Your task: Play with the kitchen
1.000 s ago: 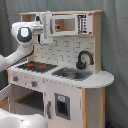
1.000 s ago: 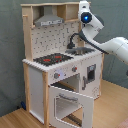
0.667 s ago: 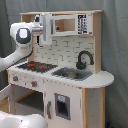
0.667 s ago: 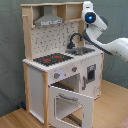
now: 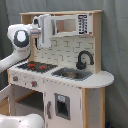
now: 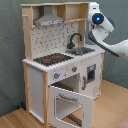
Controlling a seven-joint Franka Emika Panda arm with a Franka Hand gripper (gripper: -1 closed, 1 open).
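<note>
On the first exterior view's left, the white arm [image 5: 20,40] moves its gripper [image 5: 44,44] before the white microwave [image 6: 49,20] of the kitchen [image 5: 65,75]; finger spread unclear. Oven door [image 6: 70,104] hangs open.

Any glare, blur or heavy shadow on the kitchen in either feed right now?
First exterior view: the kitchen is soft, lit evenly, and the gripper by the upper shelf is smeared. Second exterior view: the hob reads clearly, there is shadow inside behind the open oven door, and no glare.
</note>
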